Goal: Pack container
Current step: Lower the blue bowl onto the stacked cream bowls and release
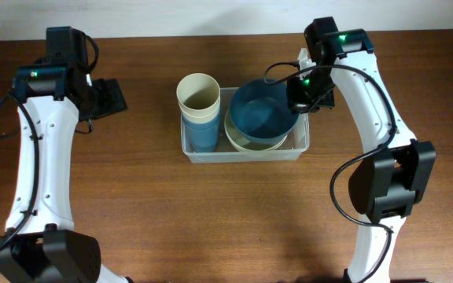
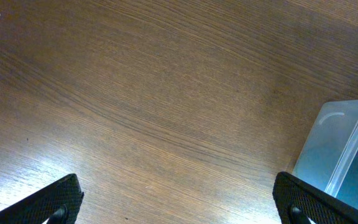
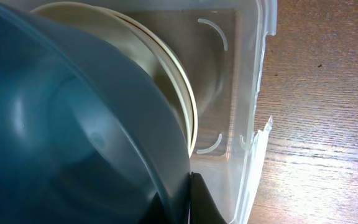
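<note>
Found the left end effector [image 1: 112,96] well left of the container [image 1: 246,156], spread wide, holding nothing, hovering over the bare surface [image 1: 132,196]. Found the container itself at the middle of the surface, between the two arms. Noted in the container's left end a cream cup [image 1: 198,93] nested in a blue cup [image 1: 203,135]. Noted in its right part a cream bowl [image 1: 252,143] lying flat, with a blue bowl [image 1: 263,110] tilted above it. Found the right end effector [image 1: 297,93] at the container's far right corner, pinching the blue bowl's rim.

Judged the step in hand to be seating the blue bowl into the cream bowl inside the container. Judged the next move to call for lowering and levelling the blue bowl until nested, then parting the fingers and lifting clear of the container's wall without dragging the bowl out.

Got the whole layout and both arms from the overhead view alone. Got from the left wrist view only wood grain, two spread fingertips [image 2: 55,202] and one corner of the container. Got from the right wrist view what the overhead view hid: the gap between the two bowls, one finger [image 3: 197,199] against the rim, and bare container floor right of the bowls.
</note>
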Controlling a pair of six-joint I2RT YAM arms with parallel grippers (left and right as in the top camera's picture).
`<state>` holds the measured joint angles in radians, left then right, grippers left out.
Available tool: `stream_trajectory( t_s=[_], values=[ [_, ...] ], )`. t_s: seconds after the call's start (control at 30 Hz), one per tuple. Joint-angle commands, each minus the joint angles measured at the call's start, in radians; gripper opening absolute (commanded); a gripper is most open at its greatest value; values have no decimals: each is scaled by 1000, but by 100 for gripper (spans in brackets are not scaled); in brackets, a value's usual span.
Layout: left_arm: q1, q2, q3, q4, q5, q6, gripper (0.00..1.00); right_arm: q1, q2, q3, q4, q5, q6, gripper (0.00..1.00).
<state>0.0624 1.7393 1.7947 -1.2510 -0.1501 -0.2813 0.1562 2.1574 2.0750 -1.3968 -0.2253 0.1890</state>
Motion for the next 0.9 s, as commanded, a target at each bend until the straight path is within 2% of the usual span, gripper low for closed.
stream_trajectory(
  t_s=[0.0, 0.17, 0.53, 0.7, 0.8, 0.87],
  values=[
    [4, 0, -10, 2, -4, -10, 100, 24, 9, -8, 9, -2, 11, 9],
    [4, 0, -10, 2, -4, -10, 100, 42, 9, -8, 23, -2, 11, 17],
    [4, 0, -10, 2, -4, -10, 100, 39, 9, -8, 32, 2, 29, 18],
    [4, 0, -10, 2, -4, -10, 100, 15, 8, 31, 23, 2, 29, 31],
    [4, 0, -10, 2, -4, -10, 100, -22, 5, 111, -27, 2, 29, 38],
    [4, 0, -10, 2, -4, -10, 100, -56, 2, 187, -79, 15, 29, 46]
  ],
)
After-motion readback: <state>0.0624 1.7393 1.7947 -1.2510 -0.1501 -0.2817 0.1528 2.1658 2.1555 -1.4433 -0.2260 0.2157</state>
